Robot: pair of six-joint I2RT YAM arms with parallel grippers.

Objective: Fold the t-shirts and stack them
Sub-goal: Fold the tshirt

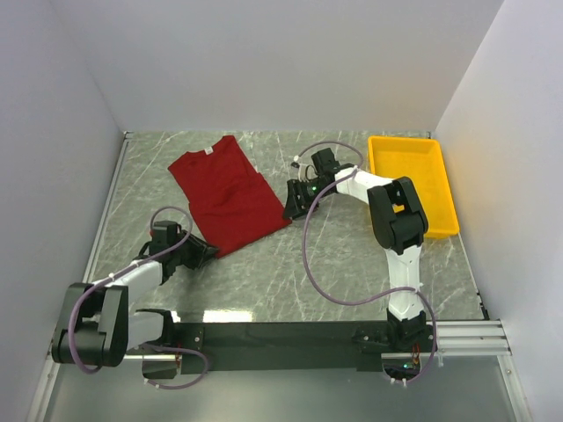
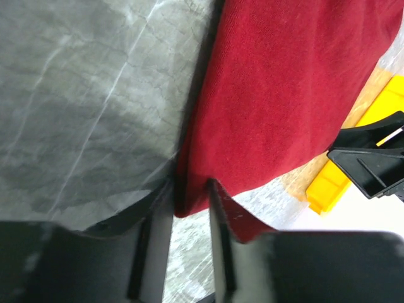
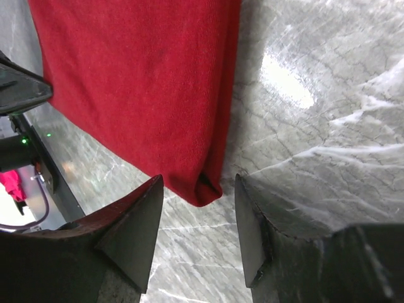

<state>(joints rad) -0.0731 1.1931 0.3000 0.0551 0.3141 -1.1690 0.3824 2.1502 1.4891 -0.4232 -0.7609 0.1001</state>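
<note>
1. You have one t-shirt [image 1: 230,198] to work with: plain maroon, folded lengthwise, lying flat left of the table's centre. Its collar points to the far side and its hem to the near side.
2. You have one yellow tray [image 1: 413,185], at the far right, well apart from the shirt.
3. You have two arms. The left gripper [image 1: 201,253] sits at the shirt's near-left corner and the right gripper [image 1: 293,204] at its near-right corner.
4. In your left wrist view the fingers [image 2: 221,218] stand narrowly apart with the cloth corner between them. You cannot tell whether they are pinching it.
5. In your right wrist view the fingers [image 3: 136,227] are spread wide. The folded corner lies on the table between them, touching neither.
6. The only label is a small white neck tag [image 1: 209,151] at the collar, too small for you to read. The shirt carries no print.
7. The table [image 1: 352,255] is grey marbled stone with pale veins and glare patches.
8. Plain white walls [image 1: 264,61] close the left, far and right sides, and a black rail [image 1: 281,334] runs along the near edge.
</note>
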